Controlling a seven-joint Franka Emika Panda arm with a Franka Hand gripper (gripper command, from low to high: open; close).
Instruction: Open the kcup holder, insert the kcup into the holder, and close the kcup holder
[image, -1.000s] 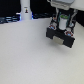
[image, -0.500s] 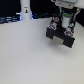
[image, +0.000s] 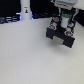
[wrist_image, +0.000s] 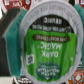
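Since the kcup (wrist_image: 49, 47) fills your wrist view, pinched in the gripper (image: 60, 26) over the kcup holder (image: 61, 37) at the exterior view's right, your pickup is done (drawer state unclear); seating the pod and closing likely remain.

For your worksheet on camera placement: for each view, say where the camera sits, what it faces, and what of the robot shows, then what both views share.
Exterior view: off the arm, looking down across the pale table at the black holder; the gripper shows above it.
Wrist view: on the wrist, close on the green kcup filling the frame; the gripper's finger pads show at the left and right edges.
Shared: the gripper.
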